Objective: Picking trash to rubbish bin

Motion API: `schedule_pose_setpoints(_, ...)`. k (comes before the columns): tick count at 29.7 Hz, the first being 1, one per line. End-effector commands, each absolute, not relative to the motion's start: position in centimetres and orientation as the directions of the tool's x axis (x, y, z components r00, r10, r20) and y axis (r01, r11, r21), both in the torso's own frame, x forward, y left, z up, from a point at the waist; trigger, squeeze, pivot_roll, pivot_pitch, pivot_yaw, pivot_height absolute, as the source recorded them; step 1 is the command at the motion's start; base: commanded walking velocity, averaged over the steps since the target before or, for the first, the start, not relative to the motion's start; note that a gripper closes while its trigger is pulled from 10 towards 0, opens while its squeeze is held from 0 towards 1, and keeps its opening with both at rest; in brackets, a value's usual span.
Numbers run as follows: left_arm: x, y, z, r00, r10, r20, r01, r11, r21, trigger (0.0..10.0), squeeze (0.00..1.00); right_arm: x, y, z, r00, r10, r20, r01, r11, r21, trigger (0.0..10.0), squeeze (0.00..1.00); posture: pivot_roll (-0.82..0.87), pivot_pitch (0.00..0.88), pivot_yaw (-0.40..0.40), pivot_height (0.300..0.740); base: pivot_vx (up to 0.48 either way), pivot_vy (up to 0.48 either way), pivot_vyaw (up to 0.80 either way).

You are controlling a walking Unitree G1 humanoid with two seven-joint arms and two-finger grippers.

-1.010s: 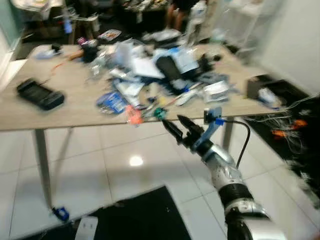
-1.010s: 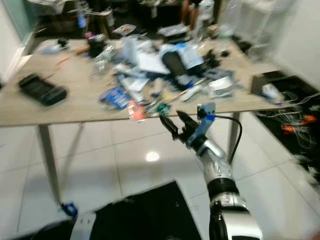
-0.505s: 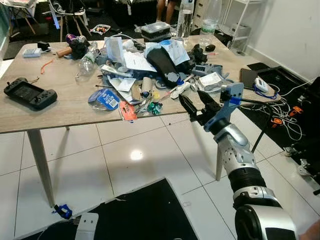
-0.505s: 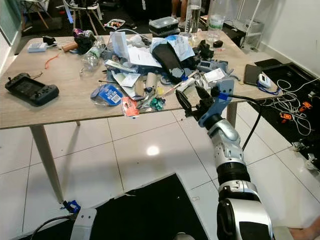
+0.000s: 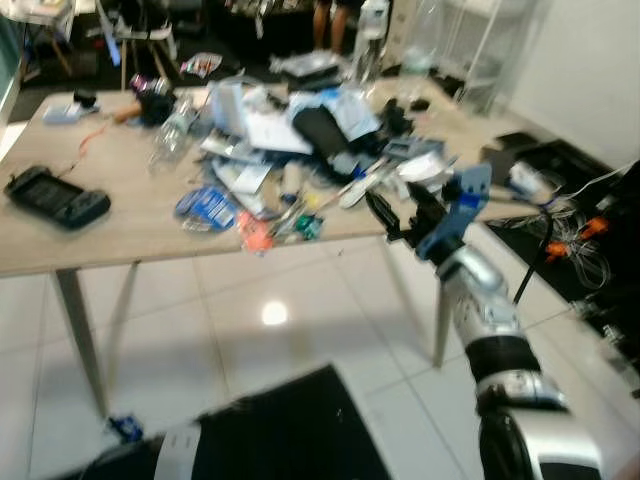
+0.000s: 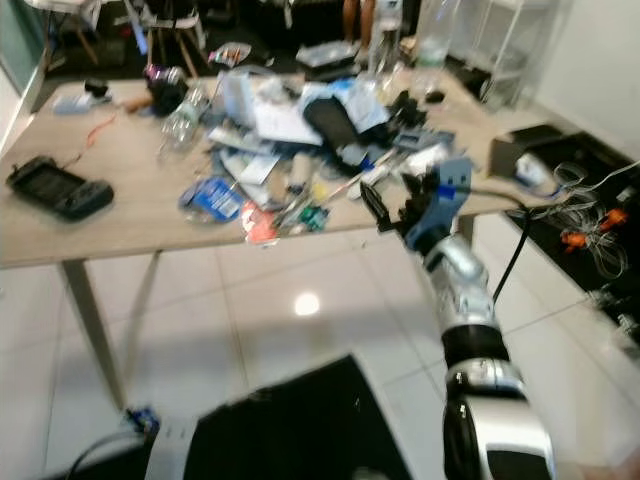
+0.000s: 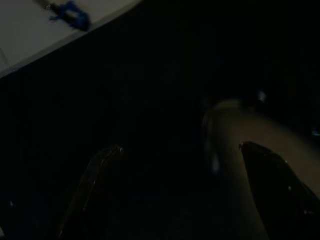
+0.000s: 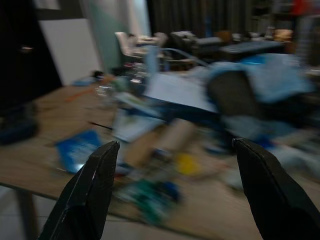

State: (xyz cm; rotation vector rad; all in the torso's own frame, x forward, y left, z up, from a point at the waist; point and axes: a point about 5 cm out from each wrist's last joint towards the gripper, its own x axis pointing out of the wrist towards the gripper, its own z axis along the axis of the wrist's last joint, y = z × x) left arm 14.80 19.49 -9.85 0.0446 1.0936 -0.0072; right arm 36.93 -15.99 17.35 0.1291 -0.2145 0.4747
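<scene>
Ahead of the right gripper (image 6: 392,205), the litter (image 8: 165,145) on the table (image 5: 130,215) is smeared by motion blur, so single pieces cannot be identified. Around the left gripper (image 7: 180,195), darkness hides nearly everything.

Both head views are looking soft and smeared by motion blur, though the room is bright. A white glare spot is shining on the floor tiles (image 5: 272,314) below the table (image 5: 120,235). The left wrist view is staying almost black. The right wrist view is blurring heavily.

Home room — cluttered table (image 5: 120,215), tiled floor (image 5: 290,340)
</scene>
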Motion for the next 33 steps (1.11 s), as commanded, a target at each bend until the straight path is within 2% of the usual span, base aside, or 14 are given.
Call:
schedule_pose_setpoints(1,14.3,19.6,-10.0,0.440,0.015,-0.898,0.033,0.999,0.033,10.0,0.00,36.8,-15.7,17.3,0.862,0.451,0.232,-0.475,0.878,0.057,10.0,0.00,-0.03,0.068,0.009,0.740,0.270,0.000,0.00)
schedule_pose_setpoints(16,14.1,19.7,-10.1,0.433,0.011,-0.901,0.047,0.998,0.034,10.0,0.00,36.6,-15.7,16.8,0.875,0.440,0.204,-0.454,0.890,0.028,10.0,0.00,-0.03,0.082,0.011,0.740,0.274,0.000,0.00)
schedule_pose_setpoints(19,14.0,19.7,-10.1,0.431,0.009,-0.902,0.048,0.998,0.033,10.0,0.00,36.8,-16.4,16.6,0.901,0.401,0.167,-0.404,0.915,-0.016,10.0,0.00,-0.03,0.082,0.011,0.740,0.369,0.000,0.00)
schedule_pose_setpoints(26,14.0,19.8,-10.1,0.429,0.005,-0.903,0.055,0.998,0.032,10.0,0.00,37.1,-18.1,16.5,0.947,0.293,0.132,-0.292,0.956,-0.022,10.0,0.00,-0.03,0.089,0.014,0.740,0.352,0.000,0.00)
schedule_pose_setpoints(33,14.0,19.8,-10.1,0.429,0.002,-0.903,0.065,0.997,0.033,10.0,0.00,37.1,-18.4,16.2,0.954,0.278,0.114,-0.277,0.961,-0.024,10.0,0.00,-0.03,0.090,0.016,0.740,0.321,0.000,0.00)
